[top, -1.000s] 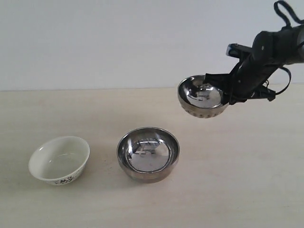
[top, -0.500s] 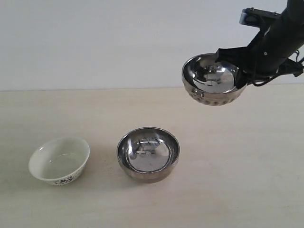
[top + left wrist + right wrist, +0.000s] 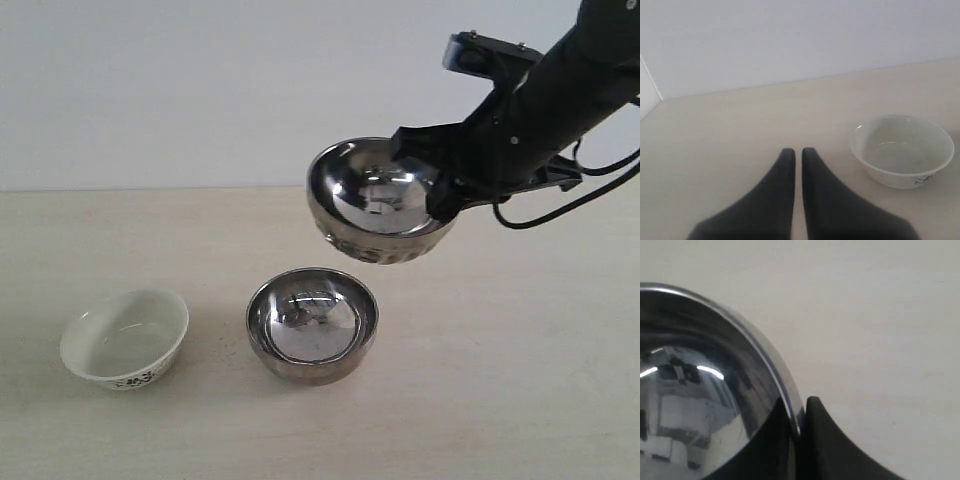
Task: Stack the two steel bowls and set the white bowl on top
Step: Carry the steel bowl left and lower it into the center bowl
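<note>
A plain-sided steel bowl [image 3: 312,324] rests on the table near the middle. Above it and slightly to its right hangs the dimpled steel bowl [image 3: 378,200], tilted, its rim pinched by my right gripper [image 3: 438,196]. In the right wrist view the rim of that dimpled steel bowl [image 3: 715,370] runs between the two black fingers [image 3: 817,440] of the right gripper [image 3: 799,412]. The white bowl [image 3: 124,337] with dark flowers near its base sits at the left. In the left wrist view my left gripper [image 3: 796,152] is shut on nothing, with the white bowl [image 3: 902,150] beside it and apart.
A pale wooden tabletop [image 3: 520,380] carries the bowls, and a plain white wall [image 3: 200,90] stands behind it. The right arm [image 3: 560,90] with its cables hangs over the table's right back part.
The right gripper has carried the dimpled steel bowl up and then leftward, from the far right to above the plain steel bowl. The other two bowls have not moved.
</note>
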Available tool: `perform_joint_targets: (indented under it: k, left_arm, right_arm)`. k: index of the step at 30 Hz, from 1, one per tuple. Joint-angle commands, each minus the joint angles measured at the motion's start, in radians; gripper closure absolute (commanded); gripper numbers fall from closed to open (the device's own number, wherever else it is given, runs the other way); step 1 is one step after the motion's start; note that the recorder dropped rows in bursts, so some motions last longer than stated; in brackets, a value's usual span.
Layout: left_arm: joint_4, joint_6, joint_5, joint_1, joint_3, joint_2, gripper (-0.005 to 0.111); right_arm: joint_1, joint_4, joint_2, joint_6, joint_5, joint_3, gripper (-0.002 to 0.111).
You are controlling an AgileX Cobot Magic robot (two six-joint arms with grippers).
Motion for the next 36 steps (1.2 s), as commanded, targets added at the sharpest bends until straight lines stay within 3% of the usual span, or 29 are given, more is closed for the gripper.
perform_joint_targets:
  k: [1, 8, 36]
  left_arm:
    - [-0.008, -0.01, -0.008, 0.003, 0.003, -0.004, 0.103]
    - [-0.008, -0.01, -0.008, 0.003, 0.003, -0.004, 0.103]
    - [-0.008, -0.01, -0.008, 0.003, 0.003, -0.004, 0.103]
  right_arm:
    - [0.067, 0.009, 0.042, 0.053, -0.059, 0.0, 0.108]
    - [0.146, 0.02, 0.157, 0.056, -0.11, 0.0, 0.108]
    - [0.146, 0.033, 0.228, 0.023, -0.096, 0.0, 0.108]
